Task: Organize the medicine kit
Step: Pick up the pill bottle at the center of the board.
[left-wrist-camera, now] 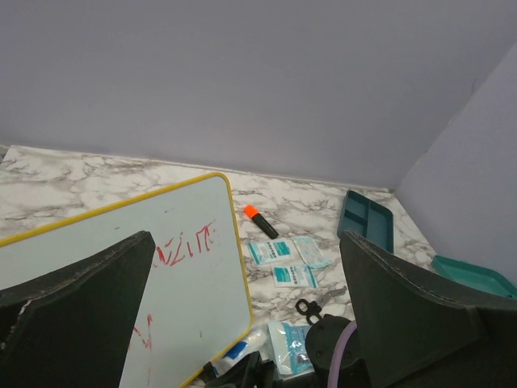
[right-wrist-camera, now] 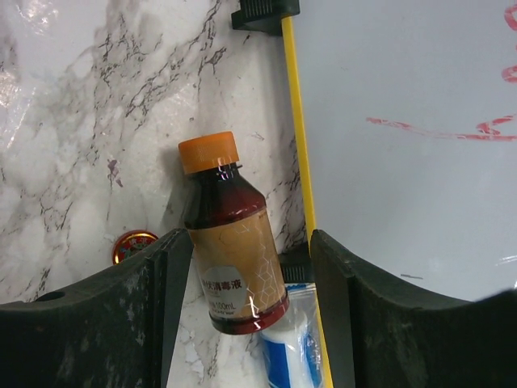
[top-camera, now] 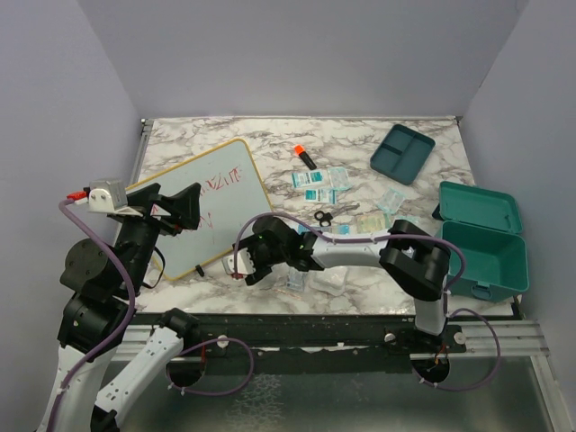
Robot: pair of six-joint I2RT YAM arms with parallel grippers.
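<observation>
The teal medicine kit case (top-camera: pixel 481 238) stands open at the right table edge. Its divided tray insert (top-camera: pixel 402 153) lies apart at the back right. A brown medicine bottle (right-wrist-camera: pixel 234 250) with an orange cap lies on the marble beside the whiteboard's yellow frame. My right gripper (right-wrist-camera: pixel 250 238) is open around the bottle's lower half; the left finger sits against it and a gap shows on the right. In the top view the right gripper (top-camera: pixel 245 265) is low at the whiteboard's near corner. My left gripper (top-camera: pixel 175 209) hovers wide open and empty over the whiteboard.
The yellow-framed whiteboard (top-camera: pixel 211 202) with red scribbles fills the left. An orange-capped highlighter (top-camera: pixel 304 156), several teal sachets (top-camera: pixel 319 184) and black scissors (top-camera: pixel 324 217) lie mid-table. A small red tin (right-wrist-camera: pixel 133 242) and a bagged blue-white tube (right-wrist-camera: pixel 291 347) lie by the bottle.
</observation>
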